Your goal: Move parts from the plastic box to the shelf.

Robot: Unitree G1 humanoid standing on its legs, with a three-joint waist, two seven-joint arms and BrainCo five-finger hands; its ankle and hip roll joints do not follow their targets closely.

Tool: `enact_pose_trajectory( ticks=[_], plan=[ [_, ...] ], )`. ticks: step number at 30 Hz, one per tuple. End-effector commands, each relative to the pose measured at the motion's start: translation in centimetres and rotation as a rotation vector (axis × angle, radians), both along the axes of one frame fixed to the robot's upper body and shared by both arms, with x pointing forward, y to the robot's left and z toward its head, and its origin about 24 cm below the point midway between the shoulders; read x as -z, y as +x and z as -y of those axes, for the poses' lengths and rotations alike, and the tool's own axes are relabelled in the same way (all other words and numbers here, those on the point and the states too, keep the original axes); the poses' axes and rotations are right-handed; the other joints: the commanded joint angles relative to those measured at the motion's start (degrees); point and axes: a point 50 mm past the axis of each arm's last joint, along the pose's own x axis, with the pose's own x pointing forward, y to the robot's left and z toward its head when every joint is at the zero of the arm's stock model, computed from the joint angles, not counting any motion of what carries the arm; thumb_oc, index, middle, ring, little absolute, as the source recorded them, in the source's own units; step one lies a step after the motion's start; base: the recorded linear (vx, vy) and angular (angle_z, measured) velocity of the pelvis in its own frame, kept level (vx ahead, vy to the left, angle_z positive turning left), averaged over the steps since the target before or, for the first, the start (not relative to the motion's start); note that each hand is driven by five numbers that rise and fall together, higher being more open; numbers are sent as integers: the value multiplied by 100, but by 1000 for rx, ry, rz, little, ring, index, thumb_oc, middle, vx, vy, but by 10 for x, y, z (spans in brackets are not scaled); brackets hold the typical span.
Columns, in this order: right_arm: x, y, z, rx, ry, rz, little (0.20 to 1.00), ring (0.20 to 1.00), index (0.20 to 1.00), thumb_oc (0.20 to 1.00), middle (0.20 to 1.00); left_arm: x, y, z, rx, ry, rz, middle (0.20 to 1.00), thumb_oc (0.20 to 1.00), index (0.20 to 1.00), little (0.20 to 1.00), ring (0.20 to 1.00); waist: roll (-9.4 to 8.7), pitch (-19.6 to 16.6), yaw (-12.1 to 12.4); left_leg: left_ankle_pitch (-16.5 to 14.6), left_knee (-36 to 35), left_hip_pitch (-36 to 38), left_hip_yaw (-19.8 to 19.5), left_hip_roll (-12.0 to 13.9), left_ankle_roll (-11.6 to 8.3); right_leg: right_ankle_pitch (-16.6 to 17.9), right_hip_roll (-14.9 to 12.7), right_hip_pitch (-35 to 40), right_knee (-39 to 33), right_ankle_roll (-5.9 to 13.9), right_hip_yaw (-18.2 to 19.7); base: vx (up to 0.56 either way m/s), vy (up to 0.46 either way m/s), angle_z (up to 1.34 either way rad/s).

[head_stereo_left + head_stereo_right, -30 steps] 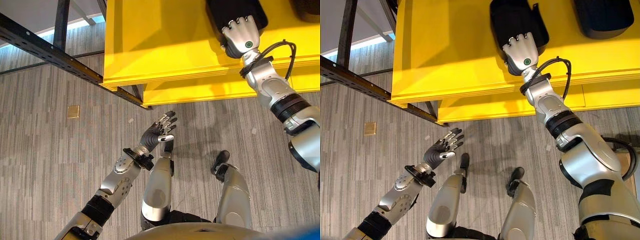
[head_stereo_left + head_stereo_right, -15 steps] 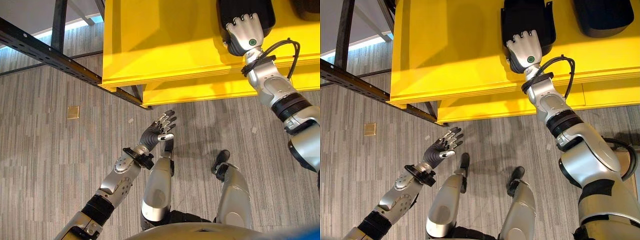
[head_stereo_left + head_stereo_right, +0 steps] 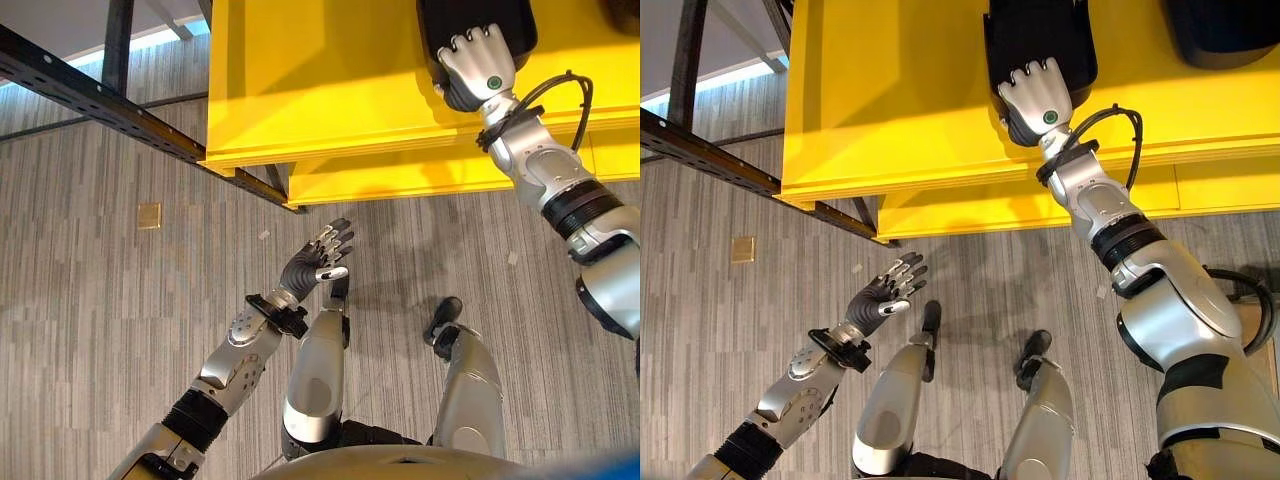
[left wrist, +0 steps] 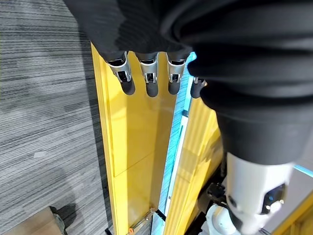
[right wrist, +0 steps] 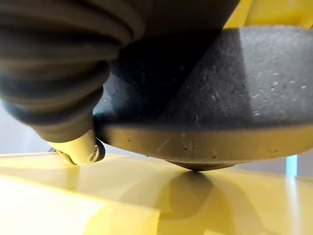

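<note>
Right robot hand (image 3: 1036, 98) curled over black part (image 3: 1040, 35) on yellow shelf (image 3: 890, 90), left robot hand (image 3: 883, 295) open, empty, above floor (image 3: 720, 320)

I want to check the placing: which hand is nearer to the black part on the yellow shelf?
Right. The right hand grips the black part on the yellow shelf. The left hand hangs open over the floor, well short of the shelf.
</note>
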Motion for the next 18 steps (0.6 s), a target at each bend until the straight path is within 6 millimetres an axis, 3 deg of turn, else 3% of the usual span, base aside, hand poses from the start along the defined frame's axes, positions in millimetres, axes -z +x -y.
enact_pose_trajectory(
  ticks=[1,10,18],
  plan=[
    [-54,-8,-24,-59,-22,184,200,200,200,200,200,-17,-9,5,54,-26,78,1000,1000,1000,1000,1000,-170,-34,187,-606,800,-123,39,316,122,137,-341,326,-90,626,-190,-4,-6,7],
    [-50,1,-4,94,102,162,200,200,200,200,200,-17,-10,8,58,-22,74,1000,1000,1000,1000,1000,-143,-34,230,-708,872,-200,-21,336,85,5,-358,254,65,679,-175,22,-1,2],
    [-64,2,7,163,104,206,200,200,200,200,200,-15,-10,8,48,-43,54,1000,1000,1000,1000,1000,-88,-34,245,-687,905,-367,-18,363,69,-38,-408,65,204,662,-182,22,30,2]
  ],
)
